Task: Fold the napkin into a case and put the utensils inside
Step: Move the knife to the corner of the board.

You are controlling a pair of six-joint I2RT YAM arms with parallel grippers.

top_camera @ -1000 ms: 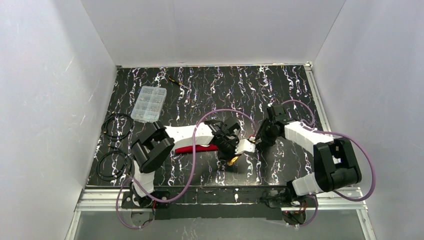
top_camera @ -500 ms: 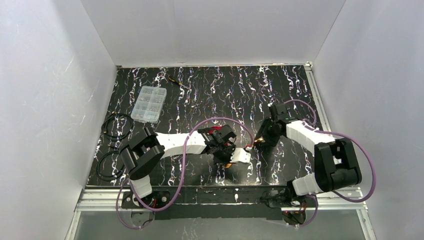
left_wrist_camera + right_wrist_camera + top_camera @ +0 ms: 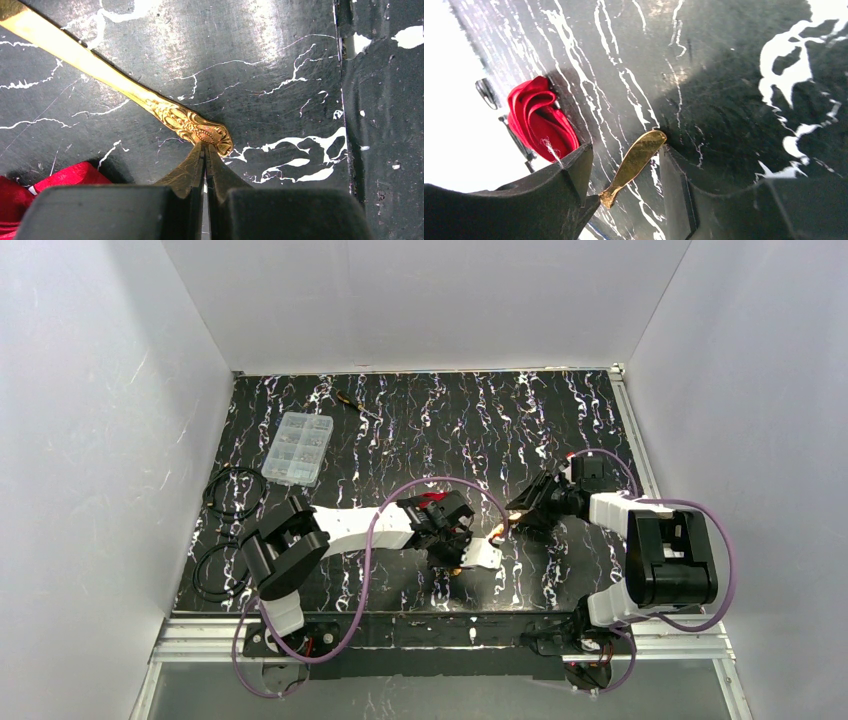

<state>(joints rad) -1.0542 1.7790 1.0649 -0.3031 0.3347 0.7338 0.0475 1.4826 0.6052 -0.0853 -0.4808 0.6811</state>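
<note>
A gold utensil (image 3: 100, 70) lies on the dark marbled table, its ornate handle end nearest me in the left wrist view. My left gripper (image 3: 205, 146) is shut, its tips resting against that handle end, with nothing between the fingers. My right gripper (image 3: 626, 170) is open and straddles the gold utensil (image 3: 639, 155) without touching it. The red napkin (image 3: 539, 120) lies bunched just beyond, and a corner of the napkin (image 3: 65, 177) shows beside the left fingers. From above, the left gripper (image 3: 457, 562) and right gripper (image 3: 500, 525) meet near the table's front middle, and the left arm hides most of the cloth.
A clear compartment box (image 3: 297, 447) stands at the back left. Two black cable coils (image 3: 235, 492) lie along the left edge. A thin black-and-yellow tool (image 3: 352, 402) rests near the back wall. White walls close in three sides of the table (image 3: 600, 430).
My right gripper has opened wider and its arm has drawn back to the right. The left arm swung lower across the napkin, then held still.
</note>
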